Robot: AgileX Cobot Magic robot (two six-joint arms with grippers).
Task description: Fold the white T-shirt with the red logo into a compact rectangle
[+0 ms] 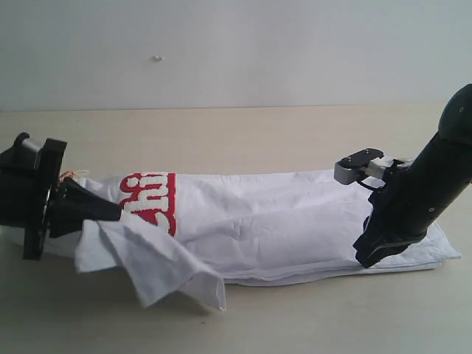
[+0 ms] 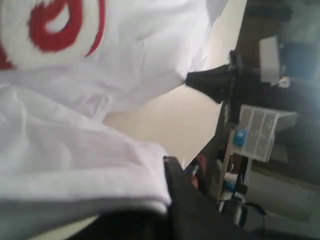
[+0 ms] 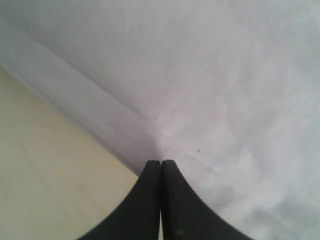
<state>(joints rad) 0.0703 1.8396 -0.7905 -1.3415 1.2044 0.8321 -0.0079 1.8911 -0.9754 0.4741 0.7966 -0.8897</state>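
- left gripper clamps the left end of the white t-shirt by the red logo, for folding over
- right gripper, jaws together and empty, pins the right end flat

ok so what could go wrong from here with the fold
1. The left gripper is shut on the collar end of the white T-shirt, but a loose flap sags onto the table beside it. It may bunch up or stick out of the next fold.
2. The right gripper is shut at the shirt's near edge, toward the right end, with no cloth visible between its fingers, so that end may slip or stay behind if it pulls.
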